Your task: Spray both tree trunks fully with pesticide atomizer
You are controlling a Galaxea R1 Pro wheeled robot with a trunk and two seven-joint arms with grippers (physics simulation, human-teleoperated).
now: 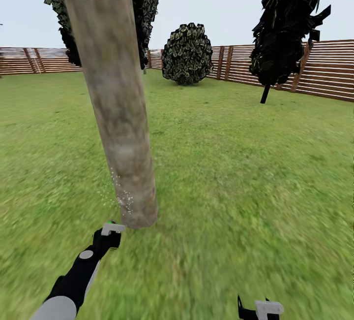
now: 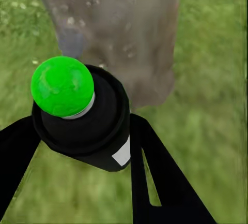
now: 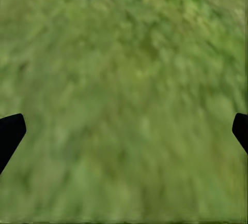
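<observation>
You are standing on the grass lawn (image 1: 255, 172) of the garden, ringed by a brown slatted wooden fence (image 1: 324, 69). A round leafy bush (image 1: 187, 54) and a dark columnar tree (image 1: 287, 24) stand well off toward that fence.

Directly ahead rises the tree trunk (image 1: 115, 103), a thick, smooth, grey-brown mottled column far wider than your jaws. Its long axis runs upright with a slight lean in the head view. It lies straight ahead of your left gripper (image 1: 111, 230), just beyond the bottle, so the left arm is the nearer one by far.

White specks of pesticide (image 1: 125, 199) dot the lower bark near the base. The left wrist view shows more pale grains scattered across the trunk face. Higher up, the bark looks bare, so I judge most of the column is uncovered. Your coming move seems to turn on sweeping the nozzle up along that upright axis while facing the bark.

The pesticide atomizer (image 2: 85, 120) is pinched between your left jaws: a small, dark, rounded bottle with a glossy green dome on top and a white label patch on its side. It points at the foot of the trunk from close by.

Your right gripper (image 1: 260, 308) hangs low at your right side over bare grass, well apart from the trunk. Its jaws are spread wide with nothing between them.
</observation>
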